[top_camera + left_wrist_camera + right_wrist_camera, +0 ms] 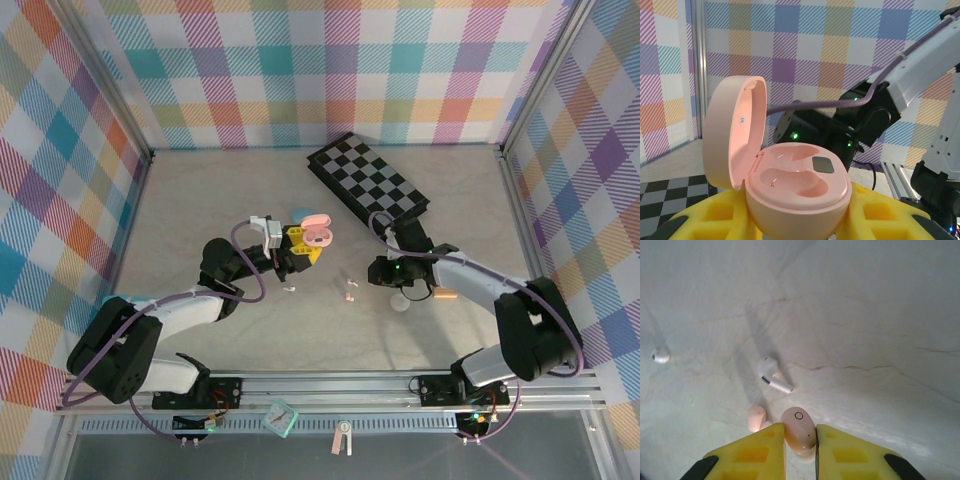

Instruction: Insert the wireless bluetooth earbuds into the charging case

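While left gripper [799,227] clamps the pink charging case [797,192], lid up, 2 wells empty | right gripper [800,434] pinched on pink earbud [797,421], mid-bench [865,315] | second pink earbud [756,418], white earbud [772,374] just beside

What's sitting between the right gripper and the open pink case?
A white earbud and a small pink earbud lie loose on the mat, clearest in the right wrist view.

No legible text or numbers; small circle mark [798,415] on pink earbud [800,434].
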You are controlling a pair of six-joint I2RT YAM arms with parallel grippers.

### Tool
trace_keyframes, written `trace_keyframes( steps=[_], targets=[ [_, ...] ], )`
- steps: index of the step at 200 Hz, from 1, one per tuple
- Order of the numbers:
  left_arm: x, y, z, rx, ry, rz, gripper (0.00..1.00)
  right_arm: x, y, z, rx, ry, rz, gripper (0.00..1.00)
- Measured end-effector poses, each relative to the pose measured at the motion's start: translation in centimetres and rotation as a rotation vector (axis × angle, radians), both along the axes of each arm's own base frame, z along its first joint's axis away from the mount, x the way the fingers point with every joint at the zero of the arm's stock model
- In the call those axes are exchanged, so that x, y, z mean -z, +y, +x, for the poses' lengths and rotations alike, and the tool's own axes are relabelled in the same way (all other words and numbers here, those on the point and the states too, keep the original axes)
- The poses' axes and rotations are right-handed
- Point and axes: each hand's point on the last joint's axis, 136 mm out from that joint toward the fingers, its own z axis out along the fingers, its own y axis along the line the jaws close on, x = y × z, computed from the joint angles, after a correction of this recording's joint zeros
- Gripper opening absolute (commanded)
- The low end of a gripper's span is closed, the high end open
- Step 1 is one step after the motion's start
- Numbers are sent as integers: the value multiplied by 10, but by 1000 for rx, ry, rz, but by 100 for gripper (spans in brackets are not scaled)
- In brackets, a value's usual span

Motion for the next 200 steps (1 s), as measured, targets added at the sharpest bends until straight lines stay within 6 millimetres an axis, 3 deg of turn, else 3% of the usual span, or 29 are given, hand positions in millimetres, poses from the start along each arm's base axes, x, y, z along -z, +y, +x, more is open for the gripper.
trace_keyframes(
  steps=[91, 135, 200],
  targets=[
    [9, -2, 6, -10, 15, 14, 22, -9, -38, -1, 257, -137, -315, 20],
    [12, -4, 11, -15, 11, 26, 22, -25, -44, 6, 291, -197, -347, 20],
    [14, -8, 16, -16, 15, 32, 22, -31, -40, 9, 275, -221, -329, 20]
  ],
)
